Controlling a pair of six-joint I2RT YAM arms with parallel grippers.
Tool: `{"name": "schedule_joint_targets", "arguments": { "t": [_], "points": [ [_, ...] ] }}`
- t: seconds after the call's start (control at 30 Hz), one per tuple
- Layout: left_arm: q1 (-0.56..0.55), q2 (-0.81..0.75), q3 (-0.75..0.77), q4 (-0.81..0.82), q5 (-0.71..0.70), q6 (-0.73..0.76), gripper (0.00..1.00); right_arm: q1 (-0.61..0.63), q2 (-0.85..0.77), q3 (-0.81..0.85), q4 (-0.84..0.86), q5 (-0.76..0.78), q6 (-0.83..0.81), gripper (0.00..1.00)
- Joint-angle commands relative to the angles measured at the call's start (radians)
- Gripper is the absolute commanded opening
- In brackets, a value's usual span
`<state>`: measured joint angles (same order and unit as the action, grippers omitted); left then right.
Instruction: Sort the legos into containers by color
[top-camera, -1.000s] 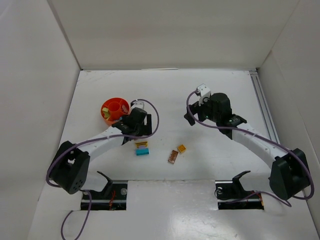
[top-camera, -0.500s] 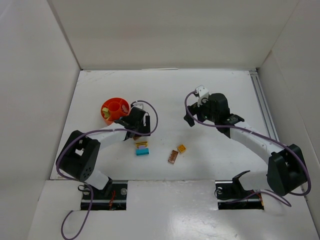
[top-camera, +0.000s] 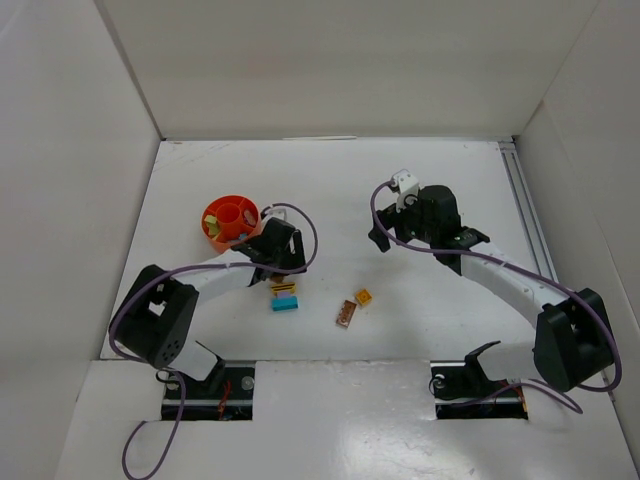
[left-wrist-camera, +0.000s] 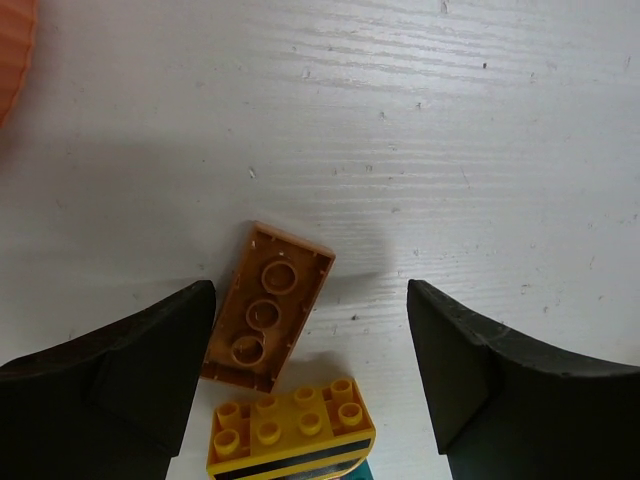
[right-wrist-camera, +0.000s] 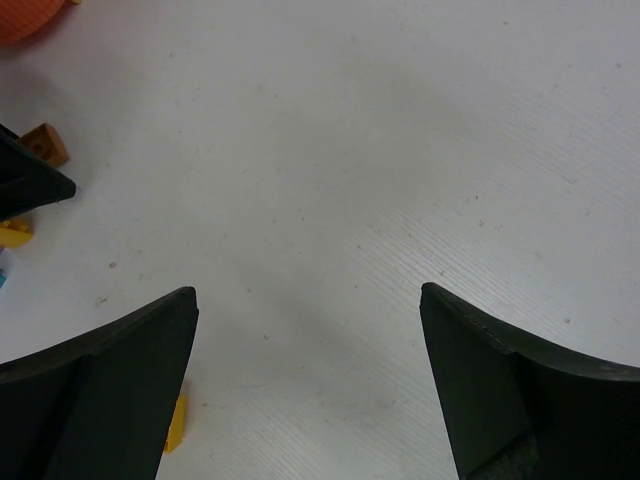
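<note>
The orange-red bowl (top-camera: 230, 220) stands at the left and holds a yellowish piece (top-camera: 212, 228). My left gripper (top-camera: 273, 270) is open just right of the bowl. In the left wrist view (left-wrist-camera: 310, 330) an orange brick (left-wrist-camera: 267, 305) lies studs-down between its fingers, against the left finger (left-wrist-camera: 130, 370). A yellow brick with a black stripe (left-wrist-camera: 290, 430) (top-camera: 284, 289) lies just below, and a teal brick (top-camera: 285, 303) sits beside it. My right gripper (top-camera: 383, 237) (right-wrist-camera: 308, 330) is open and empty over bare table.
A brown brick (top-camera: 346, 313) and a small yellow brick (top-camera: 364, 296) (right-wrist-camera: 175, 425) lie in the middle, near the front. White walls enclose the table on three sides. A metal rail (top-camera: 525, 215) runs along the right edge.
The left arm's near links have swung lower and nearer its base, while its gripper stays over the orange and yellow bricks. The right arm has barely shifted.
</note>
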<state>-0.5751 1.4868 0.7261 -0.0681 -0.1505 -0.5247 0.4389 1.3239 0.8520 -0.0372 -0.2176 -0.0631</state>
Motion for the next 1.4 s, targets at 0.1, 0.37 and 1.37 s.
{"name": "schedule_joint_targets", "arguments": {
  "t": [0.1, 0.37, 1.37],
  "points": [
    [-0.028, -0.034, -0.077, -0.136, 0.032, -0.122, 0.67, -0.005, 0.003, 0.032, 0.028, -0.026, -0.001, 0.96],
    [-0.028, 0.021, -0.047, -0.165, -0.067, -0.165, 0.46, -0.005, -0.017, 0.01, 0.037, -0.026, 0.008, 0.96],
    [-0.063, -0.308, 0.196, -0.139, -0.3, -0.058, 0.14, -0.014, -0.201, -0.056, 0.037, 0.052, 0.017, 0.96]
  ]
}}
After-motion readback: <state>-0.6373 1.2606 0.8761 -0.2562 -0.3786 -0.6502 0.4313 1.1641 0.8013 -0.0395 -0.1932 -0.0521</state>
